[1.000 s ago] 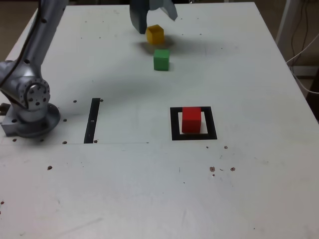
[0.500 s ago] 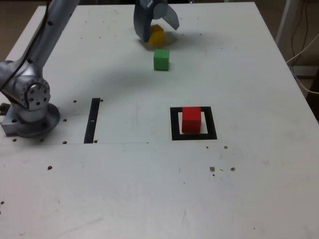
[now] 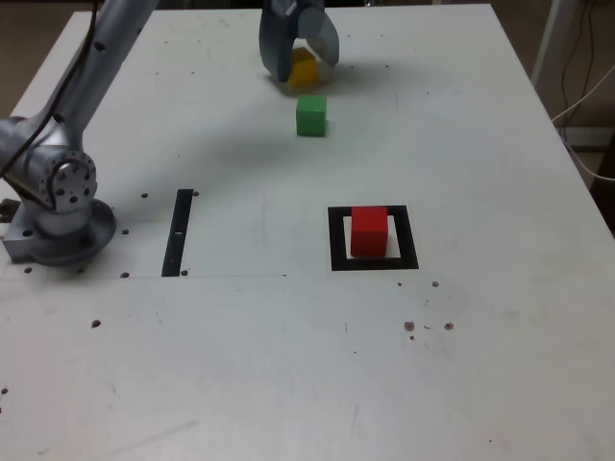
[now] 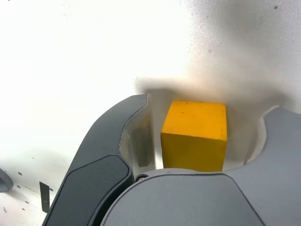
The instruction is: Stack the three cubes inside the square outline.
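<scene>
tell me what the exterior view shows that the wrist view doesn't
Only the exterior view shows the green cube, the red cube sitting inside the square outline, and the arm's base. Only the wrist view shows visible gaps between the yellow cube and both fingers. Both show the gripper open around the yellow cube, and the black strip.
</scene>
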